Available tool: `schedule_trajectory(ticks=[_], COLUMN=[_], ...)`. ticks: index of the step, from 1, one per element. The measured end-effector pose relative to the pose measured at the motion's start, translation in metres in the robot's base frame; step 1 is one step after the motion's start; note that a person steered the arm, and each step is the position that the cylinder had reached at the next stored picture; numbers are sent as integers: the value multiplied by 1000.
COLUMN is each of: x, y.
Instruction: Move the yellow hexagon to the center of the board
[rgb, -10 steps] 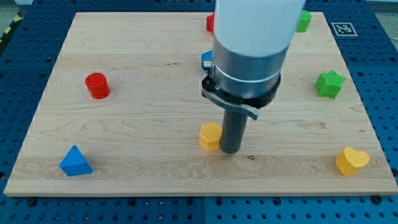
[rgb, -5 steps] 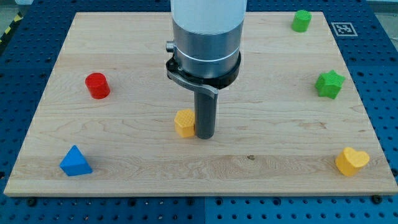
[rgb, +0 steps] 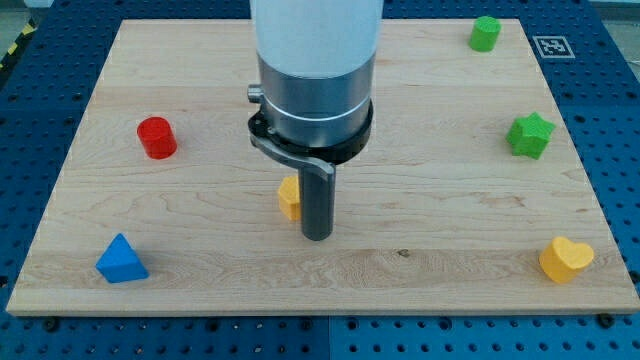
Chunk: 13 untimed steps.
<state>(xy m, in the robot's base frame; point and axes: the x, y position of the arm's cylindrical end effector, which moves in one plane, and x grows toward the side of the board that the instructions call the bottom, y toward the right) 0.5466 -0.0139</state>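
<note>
Table: pale wood table on blue pegboard.
Yellow hexagon: near centre, partly behind rod.
My tip: touching its right, slightly lower.
Pincer: none, plain rod, holds nothing.
Corners: blue triangle, yellow heart.

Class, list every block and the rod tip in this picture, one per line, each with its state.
yellow hexagon: partly hidden behind rod
my tip: on board, right of hexagon
red cylinder: upright
blue triangle: flat
green star: flat
green block: top right
yellow heart: flat
</note>
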Motion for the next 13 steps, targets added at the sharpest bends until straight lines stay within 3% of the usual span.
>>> schedule_trajectory(ticks=[2,7,9,13], x=[-43,-73,-51,-106], y=[-12,-12,-18,-25])
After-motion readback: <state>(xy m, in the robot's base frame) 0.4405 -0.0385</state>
